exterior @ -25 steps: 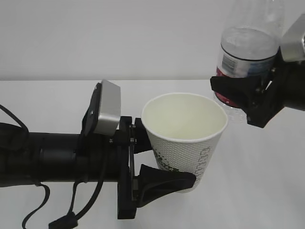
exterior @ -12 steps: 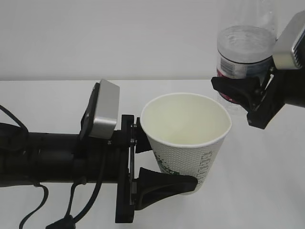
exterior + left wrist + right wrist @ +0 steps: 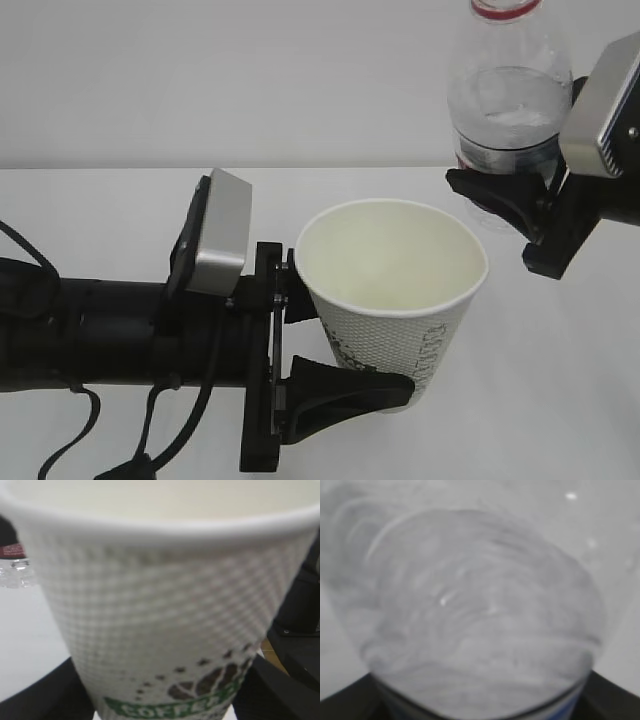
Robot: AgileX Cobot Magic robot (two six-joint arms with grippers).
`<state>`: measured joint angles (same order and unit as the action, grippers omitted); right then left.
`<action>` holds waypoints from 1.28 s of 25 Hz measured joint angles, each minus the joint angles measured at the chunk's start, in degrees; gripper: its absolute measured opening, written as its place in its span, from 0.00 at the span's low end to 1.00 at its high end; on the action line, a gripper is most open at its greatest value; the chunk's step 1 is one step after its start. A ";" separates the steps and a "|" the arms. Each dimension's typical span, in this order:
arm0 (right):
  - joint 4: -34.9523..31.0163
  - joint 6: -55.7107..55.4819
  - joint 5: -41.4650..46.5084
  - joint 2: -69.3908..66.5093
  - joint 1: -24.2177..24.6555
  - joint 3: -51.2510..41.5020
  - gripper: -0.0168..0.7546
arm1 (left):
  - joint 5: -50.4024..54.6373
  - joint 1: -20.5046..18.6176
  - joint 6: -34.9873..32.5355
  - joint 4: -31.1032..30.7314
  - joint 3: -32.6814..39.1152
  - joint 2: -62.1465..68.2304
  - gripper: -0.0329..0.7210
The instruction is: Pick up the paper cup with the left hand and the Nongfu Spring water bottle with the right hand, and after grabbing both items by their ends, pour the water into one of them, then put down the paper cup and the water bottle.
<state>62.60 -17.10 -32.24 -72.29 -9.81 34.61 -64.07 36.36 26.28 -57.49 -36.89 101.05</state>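
White tabletop (image 3: 560, 400) and a pale wall fill the exterior view. On the left, the black left hand (image 3: 345, 345) clamps the small white tapered paper cup (image 3: 395, 300) low on its dotted side, mouth up and tilted slightly. Up right, just beyond the rim, the black right hand (image 3: 520, 205) grips the clear plastic Nongfu Spring water bottle (image 3: 508, 100), red neck ring topmost.

Left wrist view alone shows the cup's green lettering.

Right wrist view: blurred clear plastic between dark jaws.
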 joint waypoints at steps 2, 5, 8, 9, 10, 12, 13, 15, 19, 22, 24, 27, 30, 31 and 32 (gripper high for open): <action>0.00 0.24 -0.01 0.00 0.00 0.00 0.65 | 0.00 0.00 0.00 -0.12 0.00 0.00 0.75; 0.00 0.25 -0.01 0.00 0.00 0.00 0.65 | 0.00 0.00 0.00 -0.20 0.00 0.00 0.75; 0.00 0.45 0.13 0.00 0.00 0.00 0.65 | 0.00 0.00 0.00 -0.25 0.00 0.00 0.75; 0.00 0.45 0.26 0.00 0.00 0.00 0.65 | 0.00 0.00 0.00 -0.25 0.00 0.00 0.75; 0.00 0.45 0.51 0.00 0.00 0.00 0.65 | 0.00 0.00 0.00 -0.25 0.00 0.00 0.75; 0.00 0.45 1.45 0.00 0.00 0.00 0.65 | 0.21 0.00 0.00 -0.25 0.00 0.00 0.75; 0.00 0.45 2.00 0.00 0.00 0.00 0.65 | 0.42 0.00 0.00 -0.25 0.00 0.00 0.75; 0.00 0.45 2.59 0.00 0.00 0.00 0.65 | 0.64 0.00 0.00 -0.25 0.00 0.00 0.75; 0.00 0.45 2.93 0.00 0.00 0.00 0.65 | 0.64 0.00 0.00 -0.25 0.00 0.00 0.75; 0.00 0.45 2.93 0.00 0.00 0.00 0.65 | 0.64 0.00 0.00 -0.25 0.00 0.00 0.75; 0.00 0.45 2.93 0.00 0.00 0.00 0.65 | 0.64 0.00 0.00 -0.25 0.00 0.00 0.75; 0.00 1.64 2.62 0.00 0.00 0.00 0.65 | 0.53 0.00 0.00 -0.33 0.00 0.00 0.75; 0.00 3.64 2.40 0.00 0.00 0.00 0.65 | 0.17 0.00 0.00 -0.47 0.00 0.00 0.75; 0.00 3.85 2.27 0.00 0.00 0.00 0.65 | 0.00 0.00 0.00 -0.47 0.00 0.00 0.75; 0.00 4.11 2.19 0.00 0.00 0.00 0.65 | 0.01 0.00 0.00 -0.47 0.00 0.00 0.75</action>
<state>62.60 -12.99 -30.04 -72.29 -9.81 34.61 -64.06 36.36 26.28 -57.96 -36.89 101.05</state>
